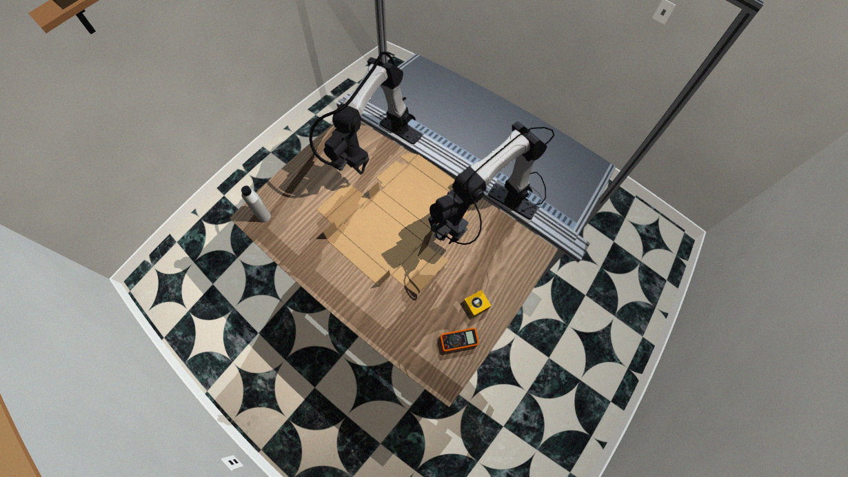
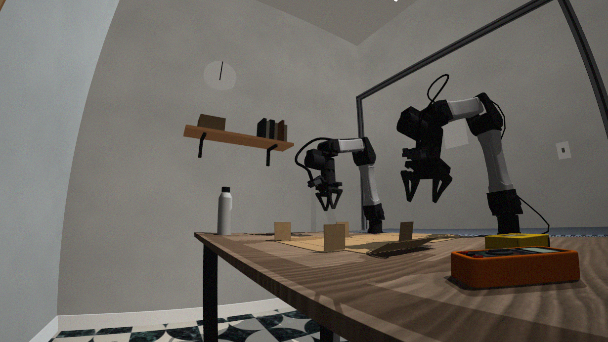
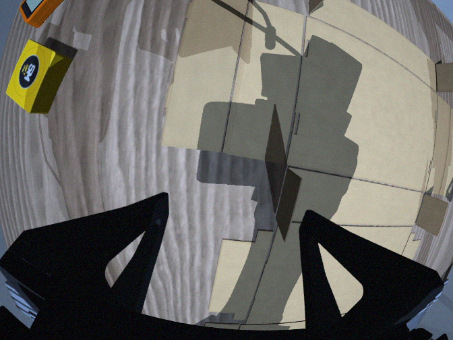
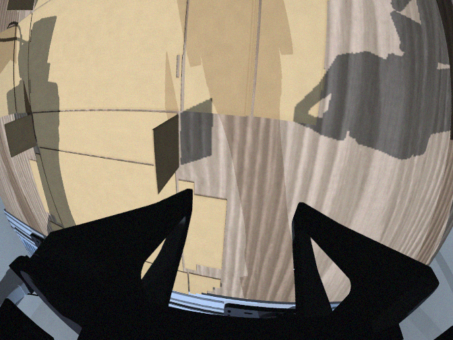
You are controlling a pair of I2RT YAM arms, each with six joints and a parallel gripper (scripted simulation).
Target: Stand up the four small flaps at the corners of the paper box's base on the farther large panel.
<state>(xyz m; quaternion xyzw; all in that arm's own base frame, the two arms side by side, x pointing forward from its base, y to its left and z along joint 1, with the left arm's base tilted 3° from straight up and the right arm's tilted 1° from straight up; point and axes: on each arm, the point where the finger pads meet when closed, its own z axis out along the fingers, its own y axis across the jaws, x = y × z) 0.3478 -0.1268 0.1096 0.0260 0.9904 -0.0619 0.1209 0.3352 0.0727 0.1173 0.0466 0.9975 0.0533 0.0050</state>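
We hold both wrists bent so that our left hand and right hand point down above the worktop (fingers apart on each, nothing between them), while the four small flaps stand roughly upright at the corners of the box's base.

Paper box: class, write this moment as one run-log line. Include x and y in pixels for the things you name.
four corner flaps (image 1: 380, 278) (image 2: 334, 237) (image 3: 288, 199) (image 4: 166, 153): standing | left end effector (image 1: 449, 238) (image 2: 422, 201) (image 3: 237, 203): open, raised | right end effector (image 1: 356, 169) (image 2: 329, 208) (image 4: 245, 196): open, raised
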